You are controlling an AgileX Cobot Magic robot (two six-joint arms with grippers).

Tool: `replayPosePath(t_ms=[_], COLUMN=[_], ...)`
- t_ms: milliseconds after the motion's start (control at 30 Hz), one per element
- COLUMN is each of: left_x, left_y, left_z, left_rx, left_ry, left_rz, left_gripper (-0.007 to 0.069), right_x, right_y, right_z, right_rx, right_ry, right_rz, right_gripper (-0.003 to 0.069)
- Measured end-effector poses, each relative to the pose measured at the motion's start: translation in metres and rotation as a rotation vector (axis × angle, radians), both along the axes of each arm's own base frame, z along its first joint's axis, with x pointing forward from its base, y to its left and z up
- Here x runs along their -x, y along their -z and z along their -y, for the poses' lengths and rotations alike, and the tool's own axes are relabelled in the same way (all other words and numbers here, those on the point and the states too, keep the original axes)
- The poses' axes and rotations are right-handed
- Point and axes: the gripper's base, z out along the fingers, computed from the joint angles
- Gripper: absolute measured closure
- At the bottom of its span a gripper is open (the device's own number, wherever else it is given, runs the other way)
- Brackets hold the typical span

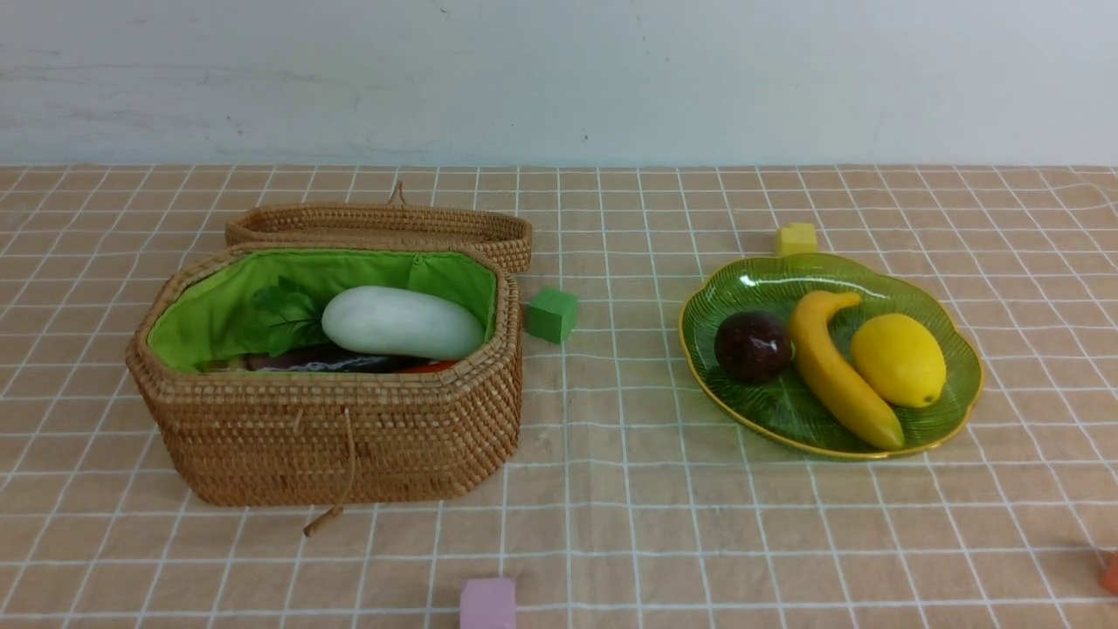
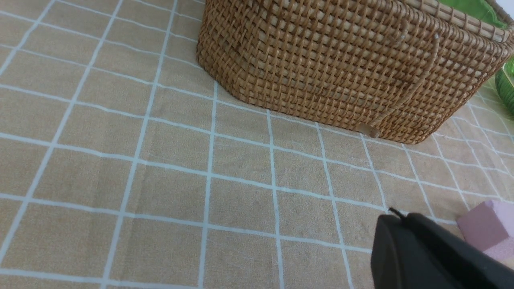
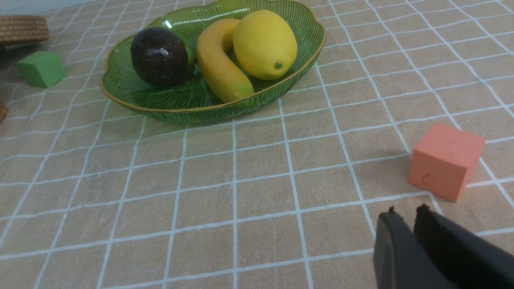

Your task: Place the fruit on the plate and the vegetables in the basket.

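Task looks done, judging by the layout; only small slips left. Landmark: basket. If an arm swings low over it, it could snag the cord loop hanging down its front and drag or tip the basket. White radish lies high on the pile inside, so a knock could roll it toward the rim. Plate, well to the right of the basket, has a shallow slope; a bump at its edge could set the lemon or the round maroon fruit rolling.

Containers: basket lid is open, behind the basket. Inside on the green lining: radish, dark aubergine, a bit of orange carrot, green leaves. Ridged gourd: can't see it, maybe buried. Plate: maroon fruit, banana in the middle, lemon.

Foam cubes, not task items: green just right of basket, yellow behind plate, pink in front and right of basket, red far right of basket.

Left claw: closed, nothing in it. Right claw: tips slightly apart, a narrow gap, holding nothing. Best next move: leave everything alone, arms clear.
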Motion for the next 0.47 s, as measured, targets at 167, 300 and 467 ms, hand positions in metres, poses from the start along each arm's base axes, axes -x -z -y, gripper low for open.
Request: replayPosePath(t_ms=[167, 300, 467], left_x=[0.0, 0.0, 0.0], left_y=[0.0, 0.0, 0.0], left_z=[0.0, 0.0, 0.0], left_rx=[0.0, 0.0, 0.0], left_ry=[0.0, 0.0, 0.0], left_rz=[0.0, 0.0, 0.0], left_gripper=[0.0632, 0.0629, 0.0627], right_x=[0.0, 0.0, 0.0], right_y=[0.0, 0.0, 0.0], right_z=[0.0, 0.0, 0.0], right_rx=[0.0, 0.0, 0.0], right_ry=[0.0, 0.0, 0.0], right_rz=[0.0, 0.0, 0.0], right_gripper=[0.0568, 0.0563, 0.0555])
